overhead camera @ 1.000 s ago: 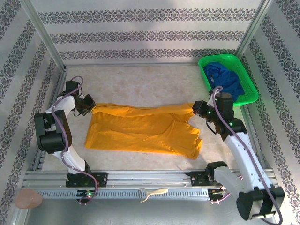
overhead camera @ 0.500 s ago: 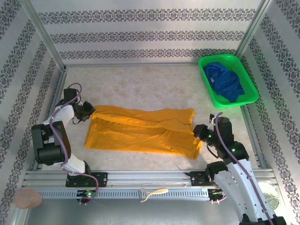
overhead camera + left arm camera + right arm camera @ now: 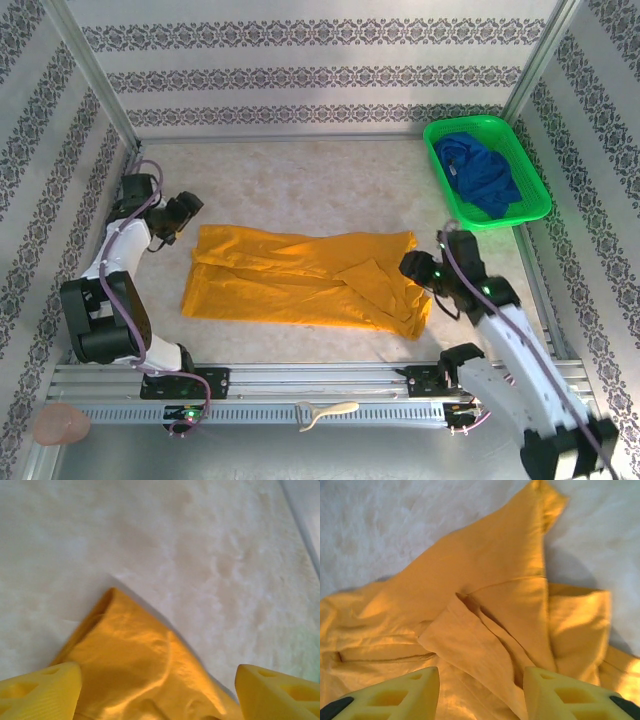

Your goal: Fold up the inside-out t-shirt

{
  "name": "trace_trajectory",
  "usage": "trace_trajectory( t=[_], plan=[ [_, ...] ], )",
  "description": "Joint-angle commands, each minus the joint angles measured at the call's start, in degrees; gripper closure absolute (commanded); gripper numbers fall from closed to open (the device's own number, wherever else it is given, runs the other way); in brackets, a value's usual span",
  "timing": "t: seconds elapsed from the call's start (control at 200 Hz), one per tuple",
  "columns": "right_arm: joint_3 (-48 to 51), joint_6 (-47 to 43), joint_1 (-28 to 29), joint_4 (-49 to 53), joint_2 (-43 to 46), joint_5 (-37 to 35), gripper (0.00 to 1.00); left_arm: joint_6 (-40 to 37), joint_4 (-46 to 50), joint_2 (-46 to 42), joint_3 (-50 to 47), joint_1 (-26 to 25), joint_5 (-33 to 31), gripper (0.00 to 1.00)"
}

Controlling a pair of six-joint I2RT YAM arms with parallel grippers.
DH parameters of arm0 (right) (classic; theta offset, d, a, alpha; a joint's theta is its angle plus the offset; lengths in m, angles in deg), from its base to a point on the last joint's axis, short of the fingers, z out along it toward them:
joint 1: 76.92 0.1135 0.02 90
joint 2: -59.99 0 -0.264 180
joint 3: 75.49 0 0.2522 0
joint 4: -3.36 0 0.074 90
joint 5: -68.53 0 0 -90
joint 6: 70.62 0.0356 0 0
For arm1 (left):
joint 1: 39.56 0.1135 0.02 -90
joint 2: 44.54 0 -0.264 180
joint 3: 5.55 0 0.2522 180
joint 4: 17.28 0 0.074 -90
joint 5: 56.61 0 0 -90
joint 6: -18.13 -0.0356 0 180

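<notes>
1. Top external view, nearest edge: a metal rail (image 3: 300, 385) carries both arm bases, and a cream utensil (image 3: 327, 412) lies along its front (what kind I cannot tell).
2. Past the rail, the orange-yellow t-shirt (image 3: 300, 275) lies spread on the pale table (image 3: 320, 180). Its long side runs left to right. It is wrinkled, with a flap folded over near its right end.
3. The right gripper (image 3: 410, 266) is over the shirt's right end. In the right wrist view, its two yellow fingers (image 3: 405, 692) stand apart above creased cloth, pinching nothing.
4. The left gripper (image 3: 186, 212) sits just off the shirt's far-left corner. In the left wrist view, its yellow fingers (image 3: 42, 690) are spread wide. That corner lies flat on the table between them, ungripped.
5. In the far right corner, a green basket (image 3: 470, 122) holds a dark blue garment (image 3: 485, 175), well apart from the shirt.
</notes>
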Motion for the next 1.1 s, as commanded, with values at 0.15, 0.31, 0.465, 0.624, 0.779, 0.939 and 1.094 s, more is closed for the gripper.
trace_trajectory(
  t=[0.15,0.31,0.465,0.624,0.779,0.939,1.094],
  plan=[
    [-9.6,-12.8,5.2,-11.4,-25.6,4.1,0.46,3.0,-4.2,8.0,1.6,-9.9,2.2,0.17],
    [-11.3,-14.8,6.5,-13.4,-33.1,1.6,0.42,1.7,-4.4,11.6,-0.2,-10.7,-0.5,0.15],
    [-11.2,-15.8,7.0,-14.8,-37.4,0.8,0.41,1.2,-6.0,12.8,-3.2,-10.7,-1.5,0.14],
    [-11.4,-16.5,7.0,-16.1,-40.5,3.4,0.51,1.6,-7.5,14.1,-4.7,-10.6,-1.6,0.14],
    [-11.3,-17.0,7.2,-15.5,-39.9,5.4,0.96,1.8,-8.5,14.6,-5.9,-10.7,-1.7,0.14],
    [-9.3,-16.6,8.3,-11.9,-31.0,6.1,1.00,2.2,-9.3,14.5,-6.5,-10.7,-1.3,0.13],
    [-6.5,-13.6,13.5,-8.2,-22.0,4.7,1.00,2.3,-9.3,14.1,-6.4,-10.7,-1.0,0.13]
  ],
)
